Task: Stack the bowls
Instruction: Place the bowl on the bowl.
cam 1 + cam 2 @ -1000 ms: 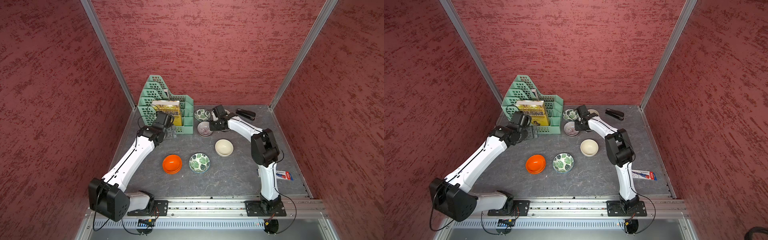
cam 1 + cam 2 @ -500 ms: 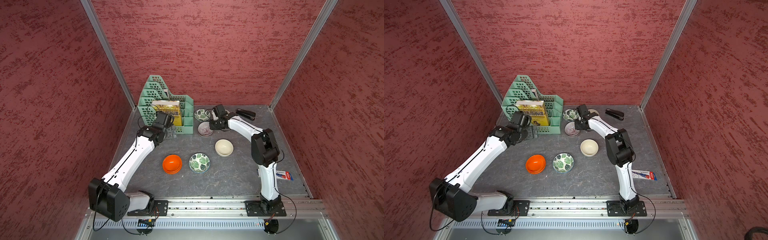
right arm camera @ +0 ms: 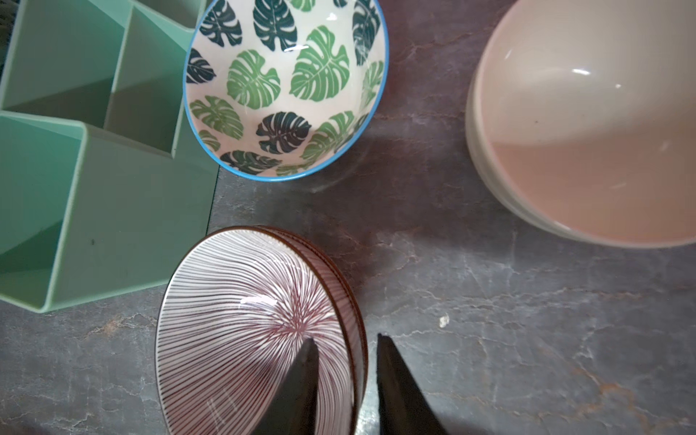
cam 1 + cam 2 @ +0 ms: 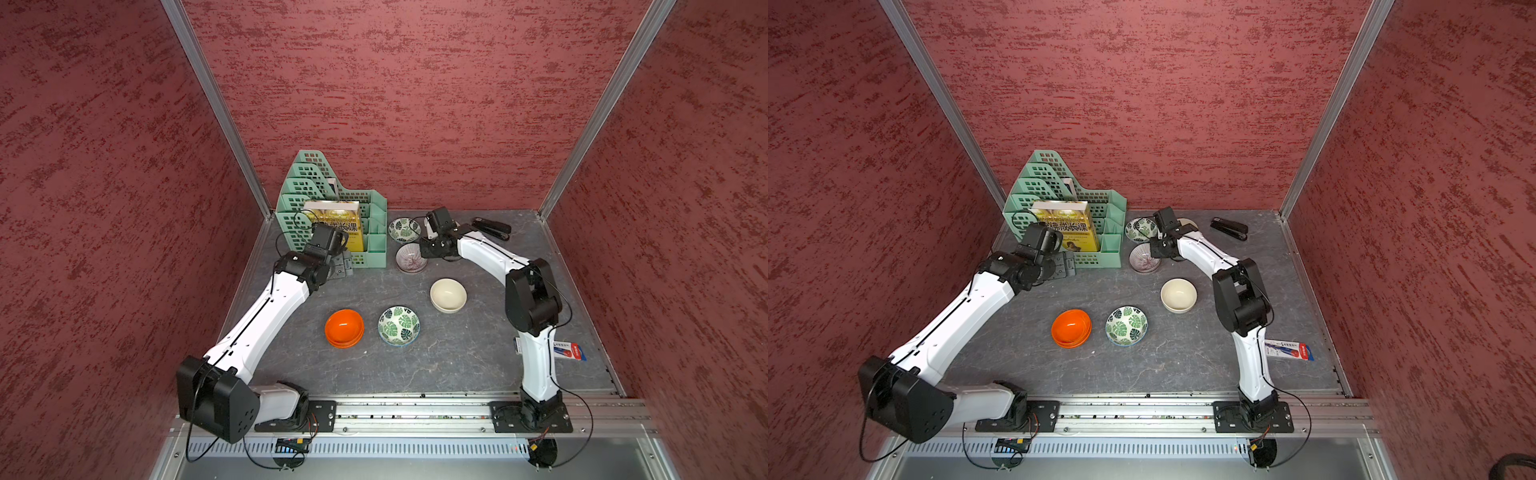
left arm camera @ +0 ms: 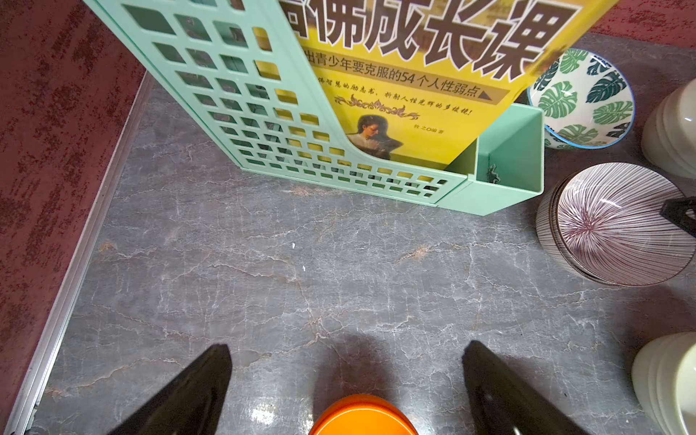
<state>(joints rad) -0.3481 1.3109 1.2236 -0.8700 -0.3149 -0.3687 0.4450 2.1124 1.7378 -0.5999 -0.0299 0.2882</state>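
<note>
Two striped pink-grey bowls (image 3: 241, 312) sit nested beside the green rack, seen in both top views (image 4: 411, 257). My right gripper (image 3: 344, 337) is open a little. One finger is inside the top bowl and one outside, with the rim between them untouched. One leaf bowl (image 3: 286, 90) and one cream bowl (image 3: 587, 124) stand just beyond. Nearer the front stand an orange nested pair (image 4: 344, 327), a second leaf bowl (image 4: 398, 325) and a second cream bowl (image 4: 447, 294). My left gripper (image 5: 346, 346) hangs wide open and empty over bare table by the rack.
A mint green file rack (image 4: 332, 208) holding a yellow book (image 4: 336, 220) stands at the back left, close to the striped and leaf bowls. A black stapler (image 4: 492, 227) lies at the back right. A red and blue packet (image 4: 569, 350) lies by the right arm's base.
My right gripper's jaws have parted from the striped bowl's rim. Neither arm nor any bowl has visibly shifted.
</note>
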